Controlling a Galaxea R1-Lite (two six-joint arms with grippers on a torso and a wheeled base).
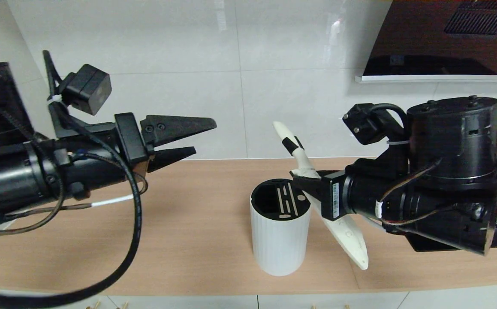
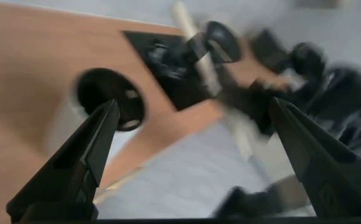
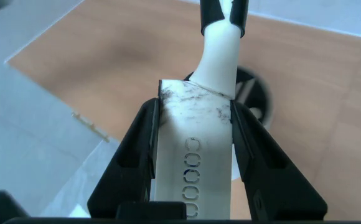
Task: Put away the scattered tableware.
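Observation:
A white cylindrical utensil holder (image 1: 279, 240) with a black slotted top stands upright on the wooden counter. My right gripper (image 1: 306, 178) is shut on a white utensil (image 1: 351, 240) with a broad perforated blade. It holds the utensil tilted just right of the holder's rim, black-banded handle up and blade tip down. In the right wrist view the fingers (image 3: 137, 162) clamp the blade (image 3: 196, 130), and the holder (image 3: 258, 99) lies beyond it. My left gripper (image 1: 205, 136) hangs open and empty above the counter, left of the holder. Its wrist view looks between its fingers (image 2: 99, 143) at the holder (image 2: 62, 127) and the utensil (image 2: 199, 43).
The wooden counter (image 1: 167, 240) runs along a white tiled wall, its front edge near me. A dark range hood (image 1: 445, 38) hangs at the upper right. A black flat panel (image 2: 162, 68) sits on the counter beneath the right arm.

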